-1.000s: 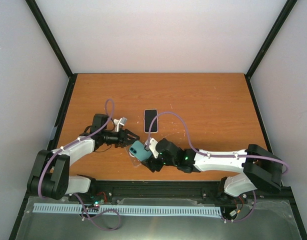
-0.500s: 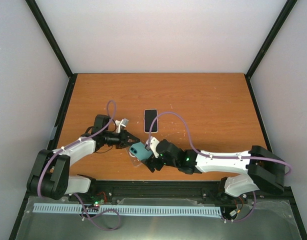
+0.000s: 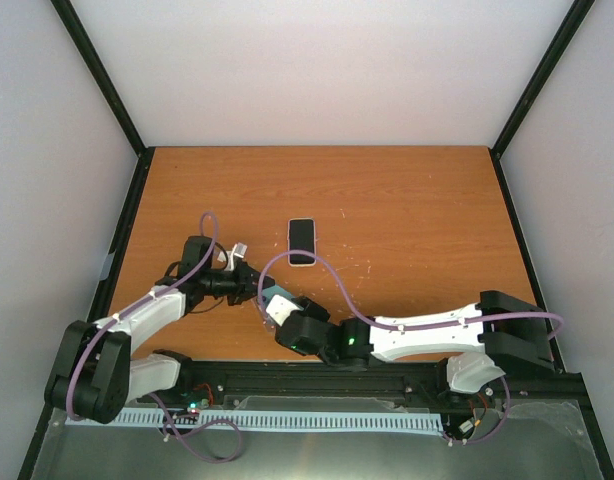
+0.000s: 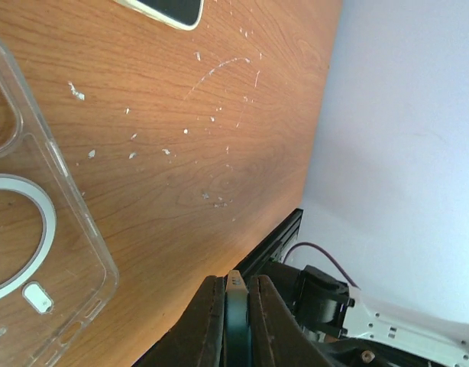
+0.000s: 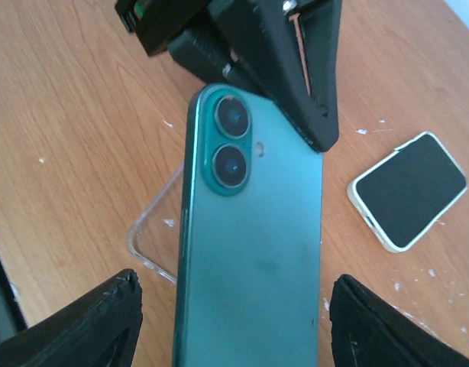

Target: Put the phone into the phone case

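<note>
- Left fingers clenched on the camera end of the teal dual-camera phone, held above the wooden table.
- Clear plastic phone case lies empty just below it; insertion not yet done.
- Right fingers spread either side of the phone, released.

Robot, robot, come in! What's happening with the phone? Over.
Left pincer shut on green phone. Right pincer open, fingers either side of it. Clear case empty on table. Other phone lies farther off, not blocking.

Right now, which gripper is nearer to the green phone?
Left. The left gripper is shut on the camera end of the green phone; the right gripper is open, fingers spread either side, not touching.
</note>
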Robot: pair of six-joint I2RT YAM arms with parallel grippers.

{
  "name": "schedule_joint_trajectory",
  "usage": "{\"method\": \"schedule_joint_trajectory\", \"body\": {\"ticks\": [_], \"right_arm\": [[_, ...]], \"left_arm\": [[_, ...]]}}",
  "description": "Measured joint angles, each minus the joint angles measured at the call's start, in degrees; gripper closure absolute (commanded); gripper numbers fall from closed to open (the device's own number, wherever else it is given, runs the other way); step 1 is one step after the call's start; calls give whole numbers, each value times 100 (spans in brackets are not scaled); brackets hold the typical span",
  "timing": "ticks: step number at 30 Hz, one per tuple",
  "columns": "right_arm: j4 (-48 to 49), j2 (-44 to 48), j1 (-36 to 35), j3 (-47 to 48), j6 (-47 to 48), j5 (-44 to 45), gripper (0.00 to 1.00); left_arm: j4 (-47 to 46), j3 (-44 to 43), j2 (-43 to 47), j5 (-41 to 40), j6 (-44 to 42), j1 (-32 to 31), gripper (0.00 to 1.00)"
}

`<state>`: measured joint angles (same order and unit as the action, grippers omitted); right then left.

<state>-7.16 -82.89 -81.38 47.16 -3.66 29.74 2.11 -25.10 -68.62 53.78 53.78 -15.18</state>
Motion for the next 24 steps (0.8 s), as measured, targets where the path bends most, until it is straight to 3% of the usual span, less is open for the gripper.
{"method": "schedule_joint_trajectory", "body": {"ticks": [3, 7, 15, 18, 21, 24], "right_arm": [[-146, -269, -160, 138, 149, 396, 37], [-291, -498, -267, 278, 304, 791, 57], [-358, -649, -496, 411, 511, 1325, 78], [-328, -684, -564, 415, 581, 1464, 77], [-337, -807, -610, 439, 643, 1600, 64], [-387, -990, -614, 538, 693, 1709, 66]], "left_arm": [[87, 4, 179, -179, 254, 0, 100], [247, 2, 247, -343, 437, 0, 100], [396, 4, 422, -468, 833, 0, 100], [385, 35, 538, -472, 957, 0, 100], [391, 146, 662, -468, 1071, 0, 100], [420, 262, 745, -446, 1167, 0, 100]]}}
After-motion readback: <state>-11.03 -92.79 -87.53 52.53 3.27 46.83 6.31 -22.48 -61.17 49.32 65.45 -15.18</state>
